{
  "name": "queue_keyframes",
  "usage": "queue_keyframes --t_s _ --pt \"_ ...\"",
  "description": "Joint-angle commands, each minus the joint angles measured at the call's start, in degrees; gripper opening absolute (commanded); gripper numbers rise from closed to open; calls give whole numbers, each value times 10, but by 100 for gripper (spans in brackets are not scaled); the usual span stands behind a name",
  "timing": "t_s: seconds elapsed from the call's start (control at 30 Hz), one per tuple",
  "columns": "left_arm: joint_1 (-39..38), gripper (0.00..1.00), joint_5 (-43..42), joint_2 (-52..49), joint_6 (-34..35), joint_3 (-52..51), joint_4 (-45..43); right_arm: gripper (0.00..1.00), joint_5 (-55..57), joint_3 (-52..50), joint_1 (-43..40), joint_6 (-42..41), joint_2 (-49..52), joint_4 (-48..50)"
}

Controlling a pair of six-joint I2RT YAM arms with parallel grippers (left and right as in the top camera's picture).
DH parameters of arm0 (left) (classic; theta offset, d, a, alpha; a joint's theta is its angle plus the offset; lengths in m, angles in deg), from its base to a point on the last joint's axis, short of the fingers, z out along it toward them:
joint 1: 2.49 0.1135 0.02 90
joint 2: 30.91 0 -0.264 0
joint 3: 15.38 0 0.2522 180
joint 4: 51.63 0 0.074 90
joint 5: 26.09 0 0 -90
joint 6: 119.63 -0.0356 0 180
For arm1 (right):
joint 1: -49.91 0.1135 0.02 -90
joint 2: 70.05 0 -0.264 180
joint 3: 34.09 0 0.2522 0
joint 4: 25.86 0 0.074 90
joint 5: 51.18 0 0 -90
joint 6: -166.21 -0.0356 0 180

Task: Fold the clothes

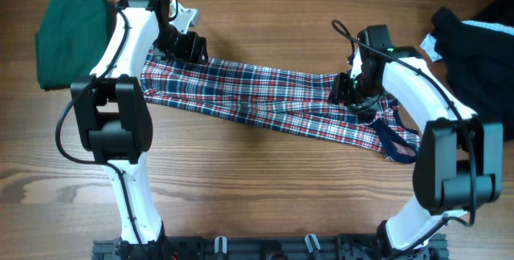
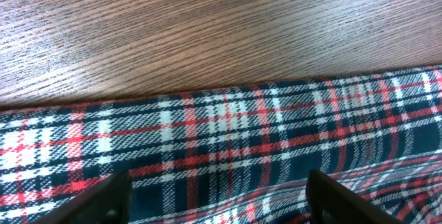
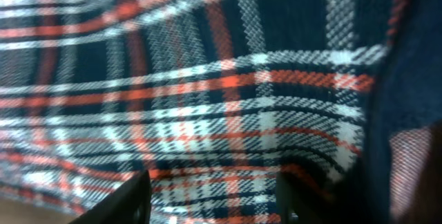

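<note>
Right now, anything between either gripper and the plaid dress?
Nothing visible. Left gripper and right gripper both sit directly over the plaid dress; each wrist view shows only plaid fabric between the fingers.

Plaid dress lies stretched out, loosely bunched lengthwise.

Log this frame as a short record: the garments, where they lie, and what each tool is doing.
Main garment: red-white-navy plaid dress, spread lengthwise on the wooden table between the two arms
Left arm: left tool low over the dress's left end, fingers wide apart
Right arm: right tool at the dress's right end, fabric close between the fingers; grip unclear
Other garments: dark-green garment at back left; black garment at back right
</note>
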Motion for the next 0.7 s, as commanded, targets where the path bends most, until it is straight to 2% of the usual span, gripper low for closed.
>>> queue_keyframes --t_s 0.0,0.17,0.3,0.5,0.67 --pt "4 80 2 -7 -3 -4 -2 51 15 -19 3 -16 31 18" --pt "9 89 2 -7 10 -4 -12 49 15 -29 3 -17 63 72" --pt "21 93 2 -7 15 -4 -19 49 14 -29 3 -13 86 134" --pt "44 93 2 -7 32 -4 -21 52 17 -29 3 2 97 245" --pt "49 93 2 -7 32 -4 -21 54 17 -26 3 7 97 299"
